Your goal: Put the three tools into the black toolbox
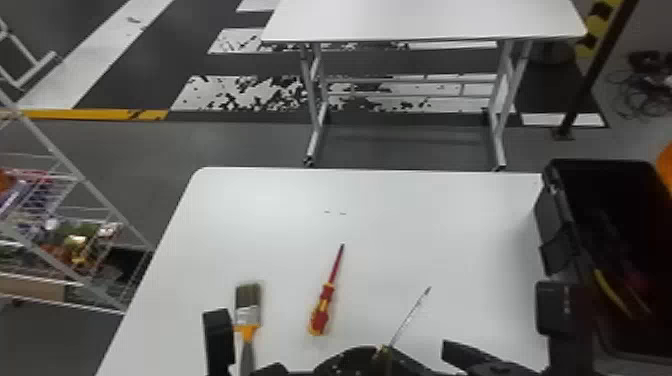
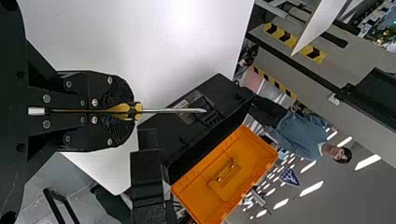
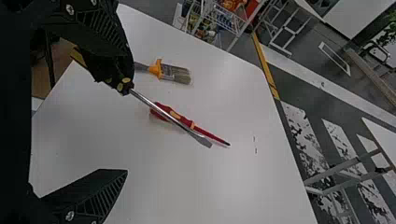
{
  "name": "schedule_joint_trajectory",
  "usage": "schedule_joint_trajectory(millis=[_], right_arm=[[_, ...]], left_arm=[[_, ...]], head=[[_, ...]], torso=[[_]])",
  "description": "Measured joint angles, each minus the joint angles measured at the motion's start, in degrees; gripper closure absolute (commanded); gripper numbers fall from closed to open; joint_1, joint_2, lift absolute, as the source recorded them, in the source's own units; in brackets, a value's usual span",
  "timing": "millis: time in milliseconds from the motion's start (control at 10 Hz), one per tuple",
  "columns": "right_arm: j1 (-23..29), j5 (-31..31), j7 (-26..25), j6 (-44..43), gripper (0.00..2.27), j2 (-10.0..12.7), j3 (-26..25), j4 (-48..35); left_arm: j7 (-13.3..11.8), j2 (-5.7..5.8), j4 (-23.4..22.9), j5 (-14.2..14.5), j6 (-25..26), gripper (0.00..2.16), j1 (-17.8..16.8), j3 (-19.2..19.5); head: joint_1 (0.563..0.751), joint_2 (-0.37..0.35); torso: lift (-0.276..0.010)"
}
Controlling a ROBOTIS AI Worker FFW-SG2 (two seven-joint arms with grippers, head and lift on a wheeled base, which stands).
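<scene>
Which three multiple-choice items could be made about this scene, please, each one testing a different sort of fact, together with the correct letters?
1. Where is the red screwdriver?
A) in the toolbox
B) on the table
C) on the floor

2. How many tools lie on the table?
A) one
B) three
C) two

3. How is the left gripper?
A) shut on the yellow screwdriver
B) open and empty
C) shut on the brush

1: B, as the head view shows it lying on the white surface.
2: C, as the brush and the red screwdriver lie there, while the yellow screwdriver is held.
3: A, as the left wrist view shows its fingers closed around that tool's handle.
</scene>
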Motion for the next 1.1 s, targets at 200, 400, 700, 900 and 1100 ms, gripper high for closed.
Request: schedule_joint_trajectory(millis=[200, 400, 700, 900, 1100], right_arm=[[-0.6, 0.1, 0.0, -0.6, 0.11, 0.1, 0.5, 0.6], [-0.8, 0.1, 0.4, -2.6, 0.25, 0.1, 0.6, 1.8], [-1.0, 0.6, 1.8, -4.6, 2.24, 0.1, 0.6, 2.5], [-0.2, 3.0, 2.1, -6.3, 2.24, 0.1, 1.7, 1.9], [0.1, 4.2, 2.2, -7.4, 2.24, 0.1, 2.2, 1.7]], left_arm=[[0.4, 0.09, 0.0, -0.7, -0.2, 1.80, -0.1, -1.8], [0.8, 0.55, 0.0, -1.2, -0.2, 1.81, -0.3, -3.8], [1.2, 0.96, 0.2, -1.6, -0.2, 1.89, -0.4, -4.7], [1.5, 0.99, 0.6, -1.9, -0.4, 1.89, -0.7, -4.7], [1.6, 1.05, 0.8, -2.0, -0.7, 1.89, -0.8, -4.8]], head=[[0.695, 0.146], [0.695, 0.112], [0.695, 0.099], [0.695, 0.098], [0.695, 0.097]], torso=[[-0.051], [-0.051], [-0.051], [-0.051], [-0.051]])
